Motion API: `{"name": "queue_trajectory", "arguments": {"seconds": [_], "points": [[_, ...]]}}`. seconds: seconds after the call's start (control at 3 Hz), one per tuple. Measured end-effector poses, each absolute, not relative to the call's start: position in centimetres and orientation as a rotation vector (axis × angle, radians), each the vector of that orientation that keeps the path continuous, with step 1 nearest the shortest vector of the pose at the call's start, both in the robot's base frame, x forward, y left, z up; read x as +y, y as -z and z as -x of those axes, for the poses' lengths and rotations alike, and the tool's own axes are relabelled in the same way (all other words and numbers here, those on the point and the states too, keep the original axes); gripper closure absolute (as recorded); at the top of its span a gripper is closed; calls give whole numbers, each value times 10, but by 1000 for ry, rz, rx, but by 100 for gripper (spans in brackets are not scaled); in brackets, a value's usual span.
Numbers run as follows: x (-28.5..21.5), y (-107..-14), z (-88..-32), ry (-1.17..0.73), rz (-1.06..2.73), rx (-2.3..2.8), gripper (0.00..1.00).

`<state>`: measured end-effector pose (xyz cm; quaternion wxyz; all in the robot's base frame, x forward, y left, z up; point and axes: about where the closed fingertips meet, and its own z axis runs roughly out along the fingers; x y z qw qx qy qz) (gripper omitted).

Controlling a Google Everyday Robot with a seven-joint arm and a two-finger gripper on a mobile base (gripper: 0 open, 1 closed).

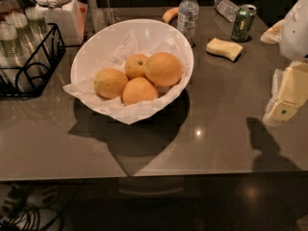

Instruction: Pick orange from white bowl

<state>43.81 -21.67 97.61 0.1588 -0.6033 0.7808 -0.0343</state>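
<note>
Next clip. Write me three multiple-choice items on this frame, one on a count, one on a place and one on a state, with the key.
1. How many oranges lie in the white bowl? A two; B four; C six.
2. Where is the gripper? A over the bowl; B at the right edge, away from the bowl; C at the wire rack.
3. The orange, the largest one, is: A in the bowl, untouched; B held aloft; C beside the can.

Key: 1 B, four show inside it. 2 B, it hangs far right of the bowl. 3 A, it rests against the others with nothing gripping it.
</note>
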Motion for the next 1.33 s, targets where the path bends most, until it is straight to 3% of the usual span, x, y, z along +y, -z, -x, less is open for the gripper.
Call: {"name": "queue_trajectory", "arguments": {"seconds": [0.67,1.33], "points": [[-211,-981,-444,100,1735,2200,0],[-139,-980,-501,-84,1904,2001,0]]}}
